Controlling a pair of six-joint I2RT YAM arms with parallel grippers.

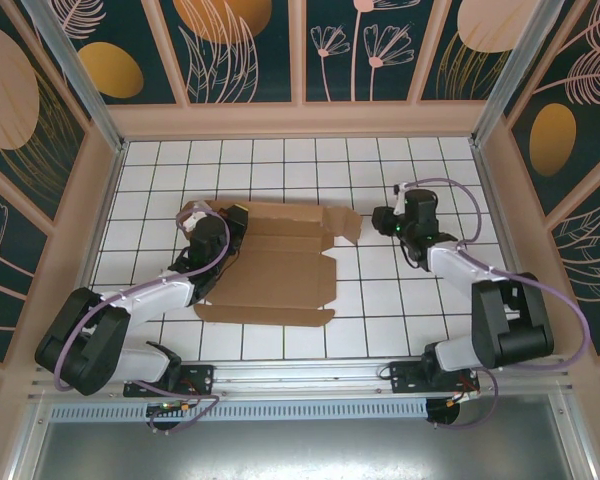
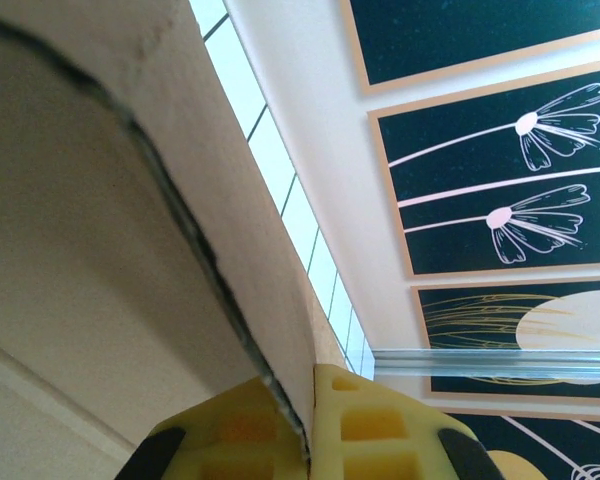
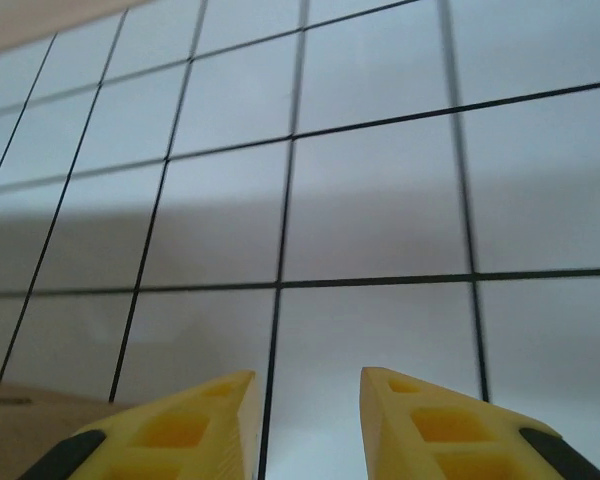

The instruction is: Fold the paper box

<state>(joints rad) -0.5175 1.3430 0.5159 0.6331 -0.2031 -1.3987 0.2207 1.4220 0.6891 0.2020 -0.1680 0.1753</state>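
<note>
The paper box (image 1: 280, 275) is a big brown sheet lying open, with its far side lifted, on the white desk (image 1: 400, 300) with black squares, a bit left of the middle. The left claw (image 2: 306, 425) is squeezed tight on the cardboard edge at the box's far left corner. The right claw (image 3: 308, 400) is open with nothing in it, low over the desk just beside the box's right flap.
</note>
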